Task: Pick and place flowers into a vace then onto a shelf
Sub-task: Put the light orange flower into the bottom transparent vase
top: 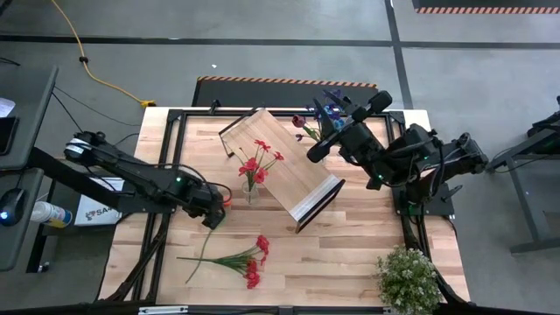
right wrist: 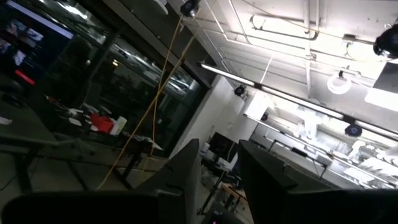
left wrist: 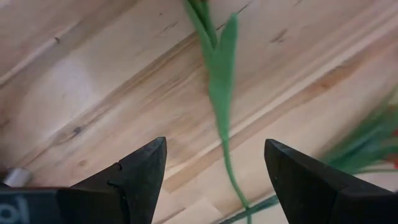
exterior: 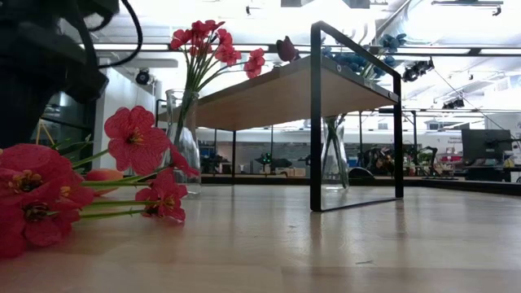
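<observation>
Loose red flowers (top: 245, 260) lie flat on the table near its front edge, blooms to the right, green stems to the left. They also show at the left of the low view (exterior: 49, 191). My left gripper (top: 213, 219) points down over one stem (left wrist: 221, 93), open, a finger on either side and not touching it (left wrist: 214, 146). A glass vase (top: 250, 191) with red flowers (exterior: 207, 45) stands beside the shelf (top: 289, 166), which stands on dark legs. My right gripper (right wrist: 219, 171) is raised above the shelf's far right, pointing up into the room, with a narrow gap and nothing between its fingers.
A second vase (exterior: 334, 155) with blue and dark maroon flowers (top: 319, 114) stands behind the shelf at the far side. A bushy pale-green potted plant (top: 407, 278) sits at the near right corner. Bare tabletop (top: 350, 245) lies between the loose flowers and the plant.
</observation>
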{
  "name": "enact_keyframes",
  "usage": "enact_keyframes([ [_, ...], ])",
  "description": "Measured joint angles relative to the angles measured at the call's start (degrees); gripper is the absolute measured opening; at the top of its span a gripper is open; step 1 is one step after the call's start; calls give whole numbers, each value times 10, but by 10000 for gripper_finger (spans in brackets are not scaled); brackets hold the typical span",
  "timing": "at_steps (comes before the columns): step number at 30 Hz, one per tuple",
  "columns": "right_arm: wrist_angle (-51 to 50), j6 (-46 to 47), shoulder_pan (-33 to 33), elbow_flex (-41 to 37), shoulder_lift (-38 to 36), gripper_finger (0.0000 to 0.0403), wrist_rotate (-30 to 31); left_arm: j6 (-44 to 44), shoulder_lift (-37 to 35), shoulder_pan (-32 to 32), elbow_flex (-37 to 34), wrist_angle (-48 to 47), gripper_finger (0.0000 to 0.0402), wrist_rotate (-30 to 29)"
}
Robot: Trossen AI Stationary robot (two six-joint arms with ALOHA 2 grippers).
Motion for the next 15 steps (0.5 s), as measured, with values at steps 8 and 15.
enact_keyframes([
  [8, -1, 0, 0, 0, 0, 99, 15, -7, 63, 0, 0, 63, 303, 14],
  [15, -9, 0, 0, 0, 0, 99, 17, -25, 121, 0, 0, 60, 303, 39],
])
